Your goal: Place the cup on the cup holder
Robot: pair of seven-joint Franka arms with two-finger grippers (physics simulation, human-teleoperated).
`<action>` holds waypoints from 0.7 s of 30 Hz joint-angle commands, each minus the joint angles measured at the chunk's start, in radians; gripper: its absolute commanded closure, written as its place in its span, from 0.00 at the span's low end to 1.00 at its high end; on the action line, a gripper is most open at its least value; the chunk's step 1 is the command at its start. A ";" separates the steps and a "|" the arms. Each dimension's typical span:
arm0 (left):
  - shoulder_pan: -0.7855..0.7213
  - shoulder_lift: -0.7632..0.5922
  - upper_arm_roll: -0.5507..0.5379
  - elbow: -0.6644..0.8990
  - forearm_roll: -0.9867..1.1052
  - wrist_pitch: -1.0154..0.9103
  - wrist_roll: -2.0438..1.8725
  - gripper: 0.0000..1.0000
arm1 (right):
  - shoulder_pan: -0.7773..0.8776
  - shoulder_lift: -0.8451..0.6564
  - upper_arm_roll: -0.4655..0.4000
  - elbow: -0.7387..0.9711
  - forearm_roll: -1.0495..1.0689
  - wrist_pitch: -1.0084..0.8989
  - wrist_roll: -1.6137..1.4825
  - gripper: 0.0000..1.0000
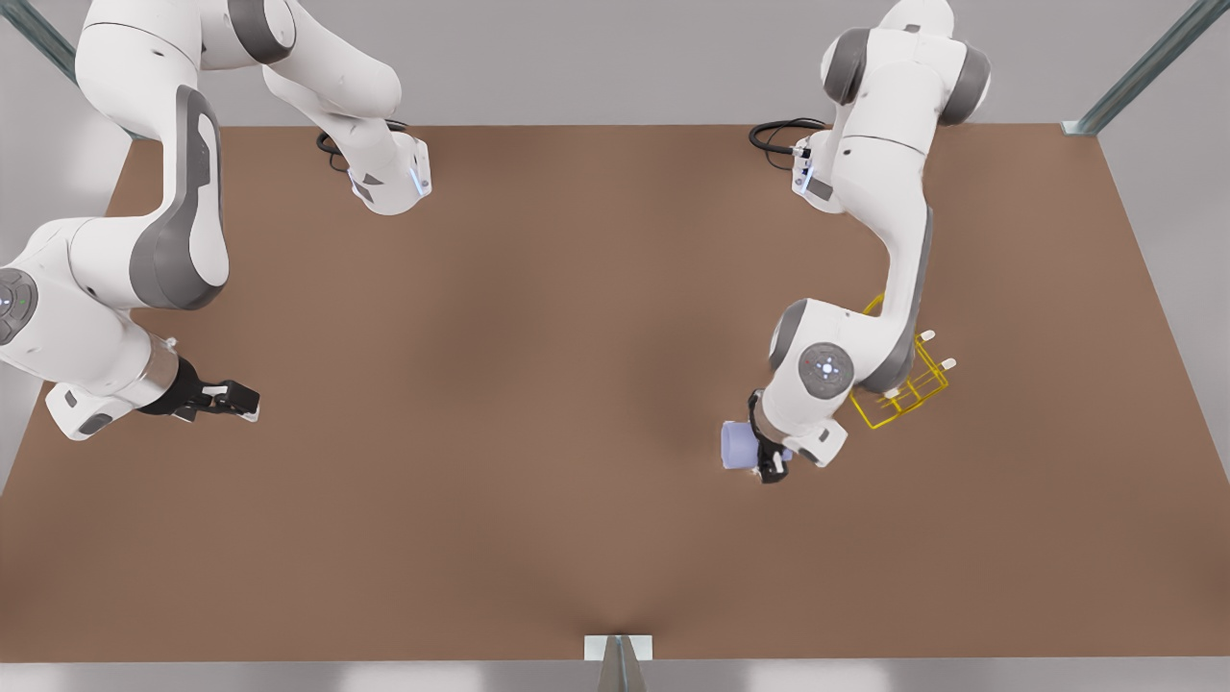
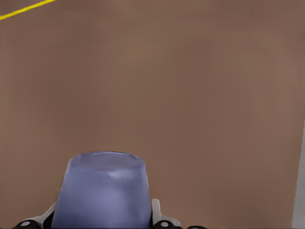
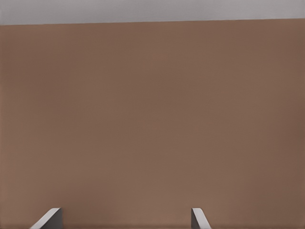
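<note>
I have the cup [image 1: 740, 446] pinched in my left end effector [image 1: 769, 459] just beside the cup holder [image 1: 908, 389], so I'd lift clear, then lower over a peg; my spread right end effector [image 1: 231, 399] waits far across the bench [image 1: 538, 384].
</note>
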 commanded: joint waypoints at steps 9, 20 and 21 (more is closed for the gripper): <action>-0.698 0.387 0.999 -0.087 0.019 -0.339 0.409 0.31 | 0.000 -0.001 0.000 0.002 0.001 0.002 -0.016 0.00; -0.870 0.597 1.082 -0.383 0.226 -0.074 0.445 0.31 | 0.000 -0.001 0.000 0.004 0.002 0.002 -0.016 0.00; -0.870 0.606 1.082 -0.397 0.226 -0.052 0.444 0.31 | 0.000 -0.001 0.000 0.002 0.002 0.002 -0.016 0.00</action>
